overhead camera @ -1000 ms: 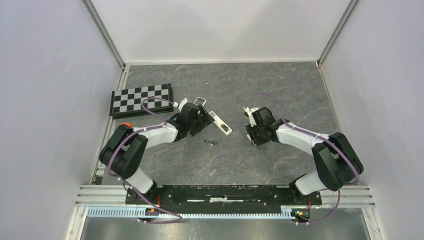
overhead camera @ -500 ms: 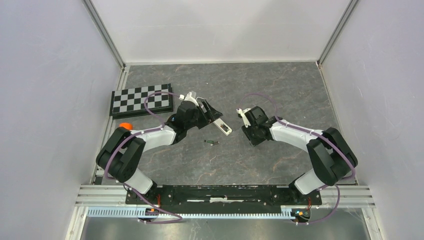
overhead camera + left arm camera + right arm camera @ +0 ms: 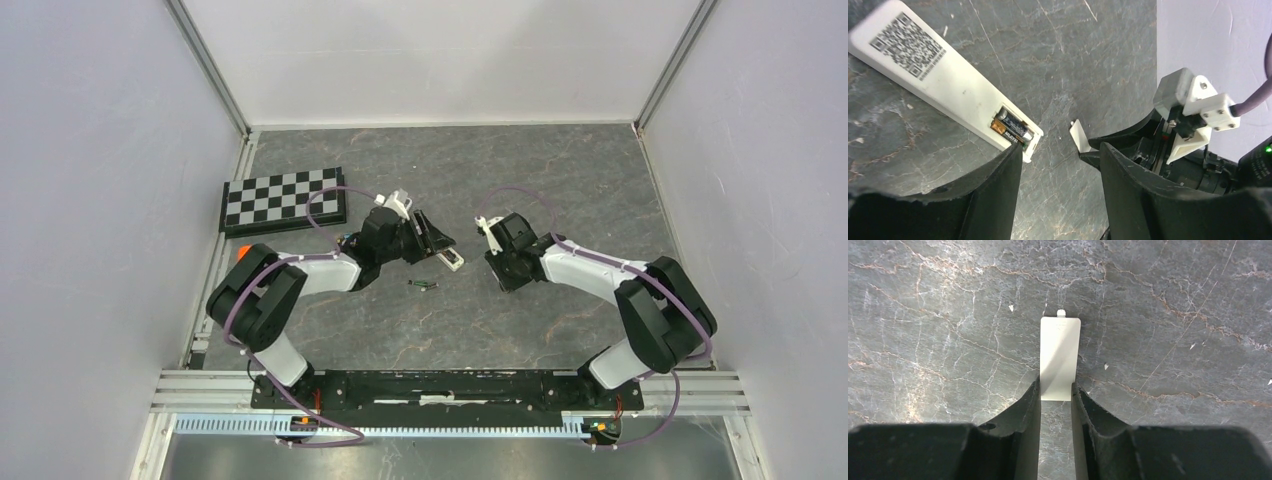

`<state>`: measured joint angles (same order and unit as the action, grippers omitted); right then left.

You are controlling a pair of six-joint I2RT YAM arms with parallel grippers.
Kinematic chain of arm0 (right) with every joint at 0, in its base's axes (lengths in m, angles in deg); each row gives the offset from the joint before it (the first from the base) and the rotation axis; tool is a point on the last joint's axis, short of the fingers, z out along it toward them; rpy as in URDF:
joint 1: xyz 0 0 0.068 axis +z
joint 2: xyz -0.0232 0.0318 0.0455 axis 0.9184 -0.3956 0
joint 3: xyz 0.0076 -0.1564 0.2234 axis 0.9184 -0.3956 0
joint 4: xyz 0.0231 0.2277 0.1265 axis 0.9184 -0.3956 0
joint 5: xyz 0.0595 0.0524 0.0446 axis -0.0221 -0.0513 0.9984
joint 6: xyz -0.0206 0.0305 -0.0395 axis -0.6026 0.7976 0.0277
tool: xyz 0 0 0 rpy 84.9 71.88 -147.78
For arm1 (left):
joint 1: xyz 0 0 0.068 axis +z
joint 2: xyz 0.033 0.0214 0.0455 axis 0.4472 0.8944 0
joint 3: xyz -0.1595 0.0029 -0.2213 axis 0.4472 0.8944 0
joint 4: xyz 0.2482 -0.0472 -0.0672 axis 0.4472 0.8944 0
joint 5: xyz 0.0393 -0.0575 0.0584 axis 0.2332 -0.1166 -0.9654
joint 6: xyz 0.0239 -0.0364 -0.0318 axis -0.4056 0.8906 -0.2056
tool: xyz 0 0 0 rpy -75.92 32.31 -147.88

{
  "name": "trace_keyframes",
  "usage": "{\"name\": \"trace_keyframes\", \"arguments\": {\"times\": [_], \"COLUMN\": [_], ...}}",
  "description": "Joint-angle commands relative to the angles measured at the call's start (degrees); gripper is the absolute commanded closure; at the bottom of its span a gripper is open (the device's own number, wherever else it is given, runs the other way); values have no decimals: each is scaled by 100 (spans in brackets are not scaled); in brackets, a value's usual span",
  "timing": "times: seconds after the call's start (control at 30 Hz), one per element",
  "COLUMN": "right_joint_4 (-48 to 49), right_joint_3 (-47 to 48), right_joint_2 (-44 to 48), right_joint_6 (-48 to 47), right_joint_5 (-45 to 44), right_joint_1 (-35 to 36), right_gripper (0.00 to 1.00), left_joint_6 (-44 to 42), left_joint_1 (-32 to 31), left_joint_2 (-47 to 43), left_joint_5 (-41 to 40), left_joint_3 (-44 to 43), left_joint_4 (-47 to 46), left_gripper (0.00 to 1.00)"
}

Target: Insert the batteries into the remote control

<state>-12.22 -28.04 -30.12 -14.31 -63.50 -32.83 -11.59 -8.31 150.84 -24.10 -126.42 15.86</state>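
On the surface (image 3: pixel 560 170), top view, a loose battery (image 3: pixel 424 285) lies near the remote (image 3: pixel 452 260), light and roll-prone, so I would pinch its middle; left wrist view, left gripper (image 3: pixel 1060 150) released beside two seated batteries (image 3: pixel 1010 127); right wrist view, right gripper (image 3: pixel 1055 385) clenching the cover (image 3: pixel 1060 350).

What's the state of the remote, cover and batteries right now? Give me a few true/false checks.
1. The remote lies with its cover off. True.
2. No battery is in the remote yet. False: two batteries sit in its open end.
3. The right gripper pinches the white battery cover. True.
4. The left gripper is clamped on the remote. False: its jaws stand open with nothing between them.
5. A loose battery lies on the table near the remote. True.
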Motion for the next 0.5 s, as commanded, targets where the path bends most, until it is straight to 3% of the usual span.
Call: {"name": "trace_keyframes", "arguments": {"times": [0.0, 0.47], "right_joint_4": [-368, -325], "right_joint_3": [-278, -201], "right_joint_2": [-25, 271], "right_joint_6": [174, 294], "right_joint_5": [108, 261], "right_joint_1": [50, 14], "right_gripper": [70, 70], "left_joint_6": [98, 387], "left_joint_1": [-102, -428], "left_joint_2": [235, 767], "left_joint_5": [500, 976], "left_joint_3": [-100, -519], "left_joint_4": [-396, -465], "left_gripper": [36, 39]}}
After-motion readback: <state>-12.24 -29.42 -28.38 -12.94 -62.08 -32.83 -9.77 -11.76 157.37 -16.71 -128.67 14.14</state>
